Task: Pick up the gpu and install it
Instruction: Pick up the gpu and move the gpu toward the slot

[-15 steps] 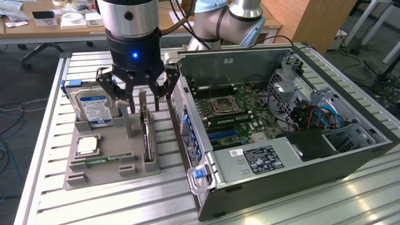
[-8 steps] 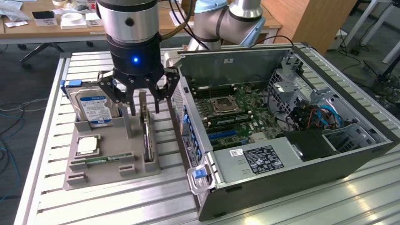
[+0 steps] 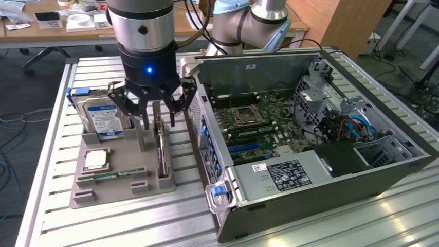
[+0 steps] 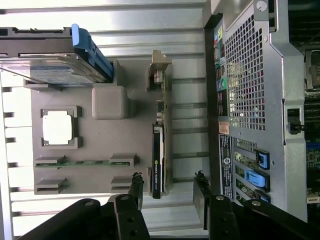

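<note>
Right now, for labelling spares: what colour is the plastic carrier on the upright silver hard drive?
Blue; the carrier shows best in the wrist view.

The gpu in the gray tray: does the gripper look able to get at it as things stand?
Probably yes. The gripper hangs open above the gpu, which stands on edge in the gray tray. Its top edge is bare; the hard drive and the computer case stand apart on either side.

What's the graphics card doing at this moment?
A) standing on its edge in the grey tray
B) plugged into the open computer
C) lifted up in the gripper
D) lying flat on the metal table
A: the graphics card stands on edge in a slot of the grey tray, with the open gripper poised over it, not gripping it.
</note>
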{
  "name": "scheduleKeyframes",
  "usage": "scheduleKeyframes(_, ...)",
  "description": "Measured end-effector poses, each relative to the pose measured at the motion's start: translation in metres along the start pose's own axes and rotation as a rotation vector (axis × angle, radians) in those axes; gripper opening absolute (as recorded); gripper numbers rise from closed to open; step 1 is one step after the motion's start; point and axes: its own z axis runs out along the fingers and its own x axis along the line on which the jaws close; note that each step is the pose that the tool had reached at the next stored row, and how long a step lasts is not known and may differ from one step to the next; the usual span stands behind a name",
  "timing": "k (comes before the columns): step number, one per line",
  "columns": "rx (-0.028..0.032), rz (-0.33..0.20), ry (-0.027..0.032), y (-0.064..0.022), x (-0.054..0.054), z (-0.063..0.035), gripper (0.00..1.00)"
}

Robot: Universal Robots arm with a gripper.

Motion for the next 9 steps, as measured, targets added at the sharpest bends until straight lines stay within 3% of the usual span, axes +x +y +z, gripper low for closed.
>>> scheduleKeyframes(9, -0.0002, 0.0, -0.0002, -0.0003, 0.0002, 0.0059, 0.53)
